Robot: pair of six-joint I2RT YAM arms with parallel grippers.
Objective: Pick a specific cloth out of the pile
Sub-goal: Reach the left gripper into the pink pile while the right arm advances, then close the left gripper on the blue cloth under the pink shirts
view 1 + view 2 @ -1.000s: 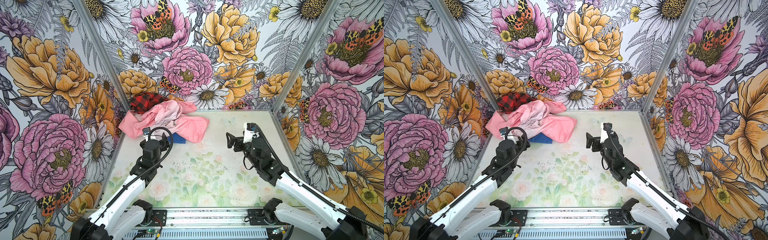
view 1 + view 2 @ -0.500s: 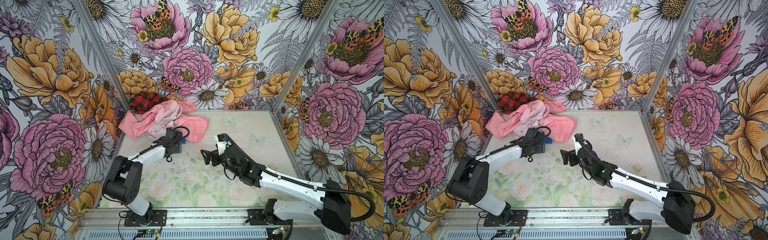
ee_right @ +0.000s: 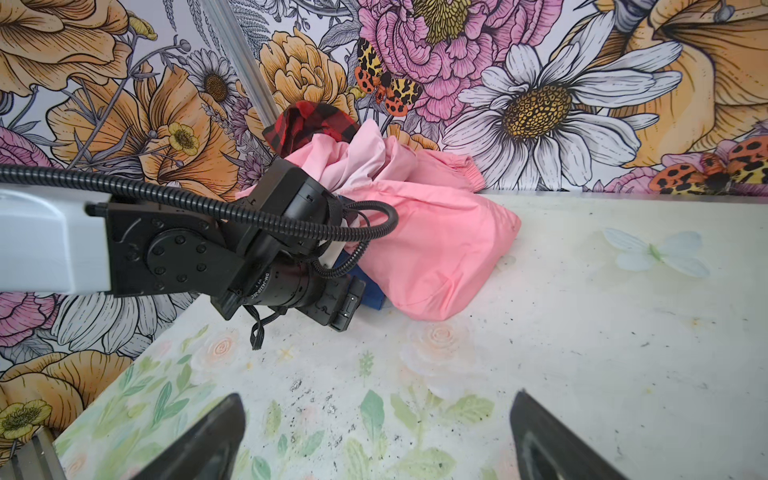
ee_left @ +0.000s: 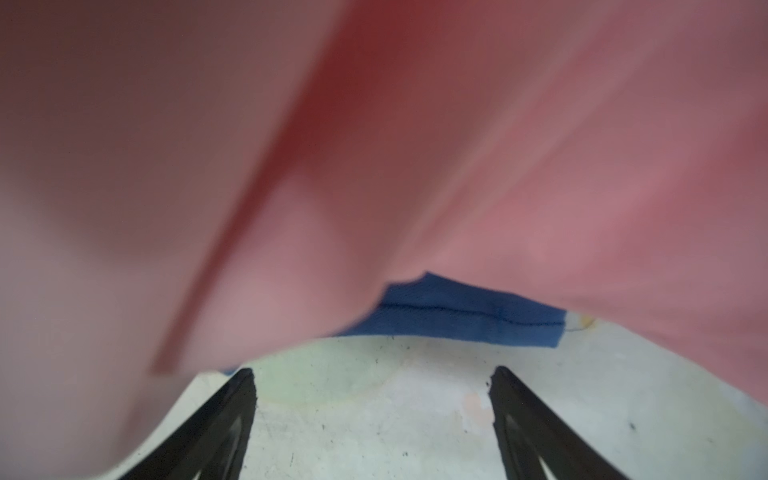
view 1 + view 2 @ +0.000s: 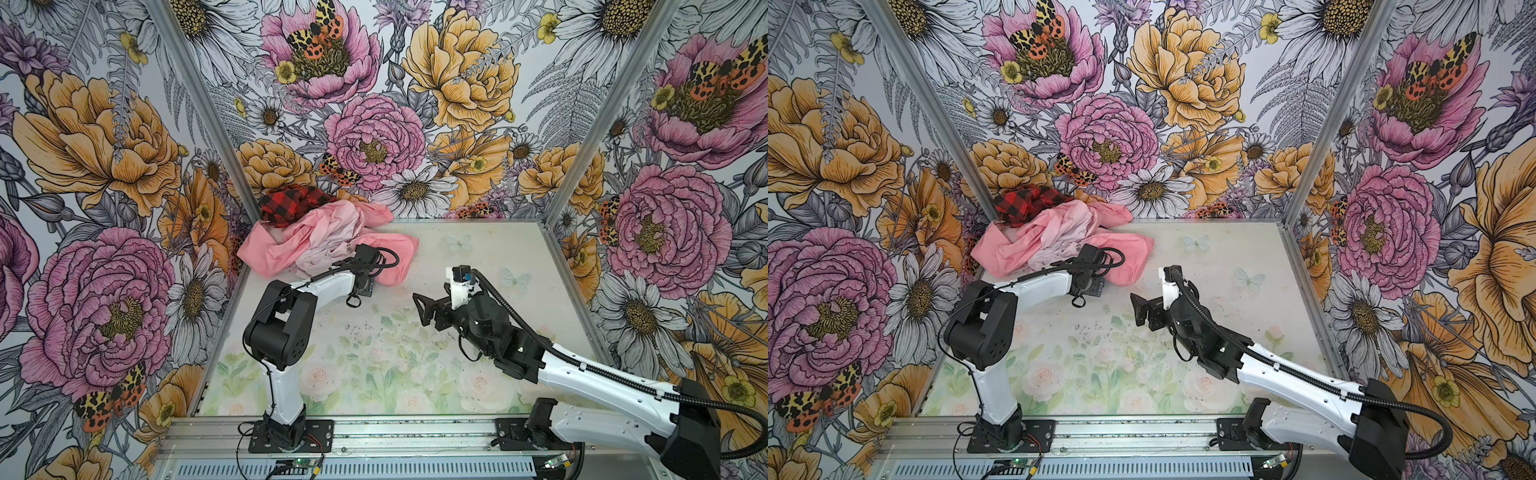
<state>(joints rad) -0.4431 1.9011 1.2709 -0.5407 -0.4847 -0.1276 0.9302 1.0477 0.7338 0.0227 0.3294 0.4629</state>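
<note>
The table (image 5: pixel 478 374) is a pale mat printed with faint roses, green leaves and light blue butterflies, and its middle is scattered with dark specks. Wallpaper (image 5: pixel 453 70) with big pink and orange blooms, daisies and spotted moths closes it in on the left, far and right sides. A metal rail (image 5: pixel 415 430) runs along the near edge, where both arms are bolted down.

The pile (image 5: pixel 320 245) sits in the far left corner. It has red-and-black plaid (image 5: pixel 291 203) at the back against the wall, with pale pink and salmon pink garments spilling forward. The cloth (image 4: pixel 457 318) lies flat on the table beneath the near edge of the salmon garment. Only a blue hemmed corner with a stitch line peeks out, and the rest is buried.

The left gripper (image 4: pixel 372 374) is low at that edge with its jaws spread wide. There is only bare table between them, and the blue corner lies just beyond the tips. The right gripper (image 5: pixel 420 309) hovers over the middle of the table, facing the pile. Its jaws are also spread wide and hold nothing.

The only writing I can find is small white lettering on the left arm's black wrist housing (image 3: pixel 291 286), too small to read. In both top views that wrist covers the blue corner and its own fingers. In the left wrist view the pink fabric is a blur that fills most of the picture.
</note>
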